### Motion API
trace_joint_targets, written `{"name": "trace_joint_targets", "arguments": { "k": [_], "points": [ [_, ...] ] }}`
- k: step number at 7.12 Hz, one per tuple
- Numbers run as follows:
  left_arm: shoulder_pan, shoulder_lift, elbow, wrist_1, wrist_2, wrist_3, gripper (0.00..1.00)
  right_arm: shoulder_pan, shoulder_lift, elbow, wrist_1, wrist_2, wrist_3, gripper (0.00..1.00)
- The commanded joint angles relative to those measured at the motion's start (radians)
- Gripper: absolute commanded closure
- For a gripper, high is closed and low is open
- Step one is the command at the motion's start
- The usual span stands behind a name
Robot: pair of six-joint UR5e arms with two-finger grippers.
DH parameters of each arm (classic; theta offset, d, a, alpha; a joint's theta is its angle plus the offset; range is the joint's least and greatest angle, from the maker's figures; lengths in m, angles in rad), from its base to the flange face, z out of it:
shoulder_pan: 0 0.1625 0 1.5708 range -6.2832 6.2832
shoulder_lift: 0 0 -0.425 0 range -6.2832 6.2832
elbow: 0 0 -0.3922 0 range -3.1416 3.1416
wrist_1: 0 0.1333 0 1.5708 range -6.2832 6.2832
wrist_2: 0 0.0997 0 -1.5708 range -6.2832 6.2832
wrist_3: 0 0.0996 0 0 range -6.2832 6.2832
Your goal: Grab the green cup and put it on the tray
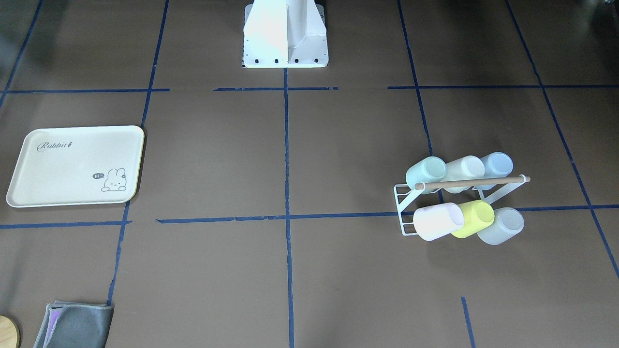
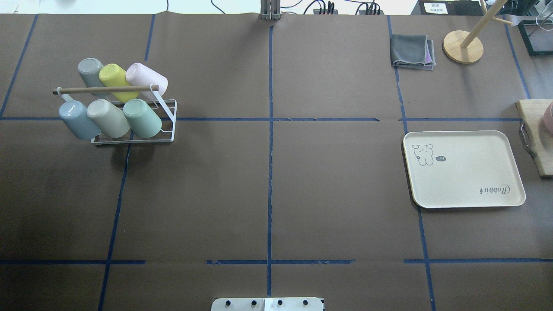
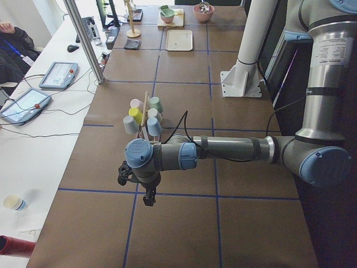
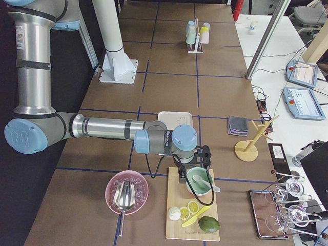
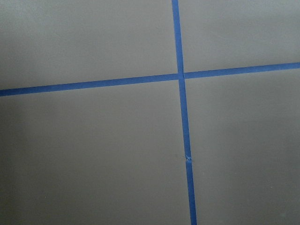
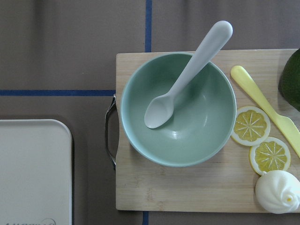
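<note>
Hanging over bare tabletop [image 3: 184, 223] at the table's left end, the left hand [image 3: 149, 199] is well short of the rack [image 2: 171, 122]. Only the side view shows it, so I cannot tell whether its fingers are wide or narrow.

Further along, the green cup [image 2: 141, 118] sits tilted on the rack, in the row nearer the robot and at the end toward the table's middle. It is just beside a cream cup [image 2: 108, 117] and under the wooden rod [image 2: 103, 90]. The main risks here are probably these:
- Pulling off-axis could drag the light wire rack along.
- The hand could knock the neighbour or catch the rod.
- It could take the yellow-green cup [image 2: 113, 77] by mistake.

Far across, the tray [image 2: 466, 181] lies flat, well apart from the rack. The long carry means a weak grip could let the smooth, tapered cup slip.

Beyond the tray, the right hand [image 4: 190, 173] hovers over a bowl [image 6: 197, 136] holding a spoon [image 6: 187, 70]. Its opening cannot be judged either, and a careless swing there might clip the spoon.
</note>
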Motion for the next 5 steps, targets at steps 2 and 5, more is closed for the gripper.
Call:
{"name": "trace_joint_targets", "arguments": {
  "k": [2,5],
  "points": [
    [0.0,0.0,0.0,0.0,0.0,-0.001,0.0,0.0,-0.006,0.002,0.01,-0.011,0.003,0.0],
    [0.0,-0.001,-0.001,0.0,0.001,-0.001,0.0,0.0,-0.007,0.002,0.01,-0.008,0.012,0.0]
  ]
}}
